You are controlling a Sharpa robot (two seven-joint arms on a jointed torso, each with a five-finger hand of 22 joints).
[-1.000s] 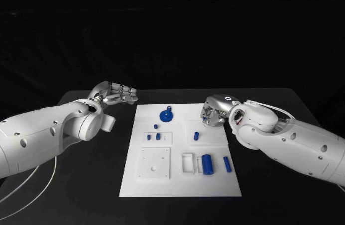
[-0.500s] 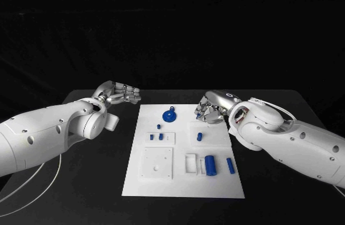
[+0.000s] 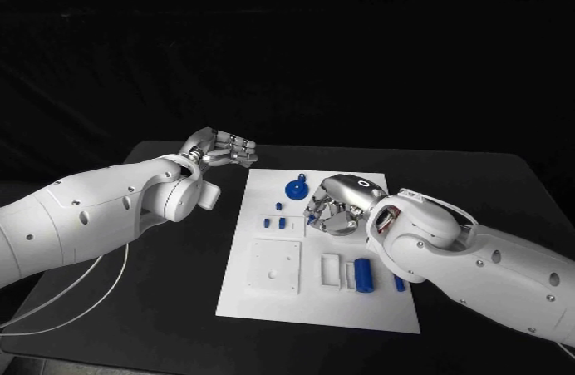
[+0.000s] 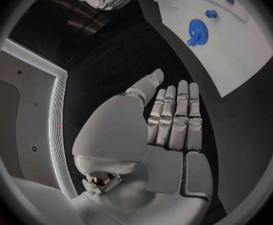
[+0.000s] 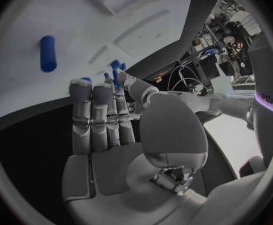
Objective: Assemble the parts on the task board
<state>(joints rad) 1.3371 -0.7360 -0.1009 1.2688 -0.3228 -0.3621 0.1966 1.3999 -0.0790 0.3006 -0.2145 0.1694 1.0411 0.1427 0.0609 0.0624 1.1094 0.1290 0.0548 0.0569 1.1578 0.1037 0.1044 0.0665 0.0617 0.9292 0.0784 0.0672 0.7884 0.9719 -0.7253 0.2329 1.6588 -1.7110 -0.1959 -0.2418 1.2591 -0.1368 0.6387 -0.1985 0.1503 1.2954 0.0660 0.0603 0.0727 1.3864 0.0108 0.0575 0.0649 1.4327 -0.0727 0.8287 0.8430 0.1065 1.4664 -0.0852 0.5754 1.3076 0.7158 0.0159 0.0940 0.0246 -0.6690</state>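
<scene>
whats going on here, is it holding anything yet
Yes, as far as the views show. The right hand hangs over the middle of the white task board, fingers reaching down near some small blue parts, with a small blue part in its grasp. The left hand waits off the board's far left corner, fingers straight and holding nothing. The blue gear and the blue cylinder lie untouched on the board.
</scene>
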